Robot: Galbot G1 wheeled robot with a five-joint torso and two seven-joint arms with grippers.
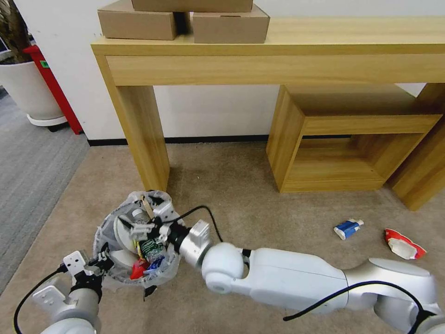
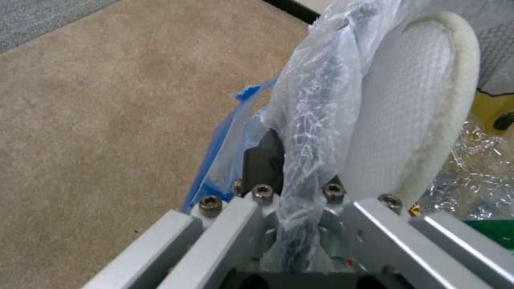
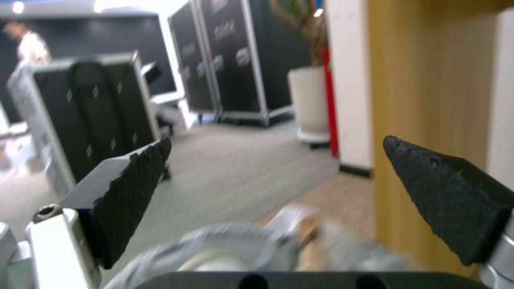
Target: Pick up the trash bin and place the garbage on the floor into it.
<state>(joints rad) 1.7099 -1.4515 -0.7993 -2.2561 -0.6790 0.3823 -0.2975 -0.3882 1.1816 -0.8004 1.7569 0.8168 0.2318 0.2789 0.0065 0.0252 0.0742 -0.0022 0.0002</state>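
The floor (image 1: 241, 185) is beige-tan short-pile carpet, meeting a grey striped carpet (image 1: 32, 167) on the robot's left. On the beige part, well to the right, a blue-white tube (image 1: 348, 228) lies near a crumpled red-and-white wrapper (image 1: 403, 244), the two apart from each other. A wooden counter (image 1: 278, 51) stands on the carpet against the wall, its leg planted just behind the trash bin (image 1: 136, 241). Three cardboard boxes (image 1: 185, 21) sit on the counter's top. A low open wooden shelf unit (image 1: 343, 139) rests on the floor under the counter
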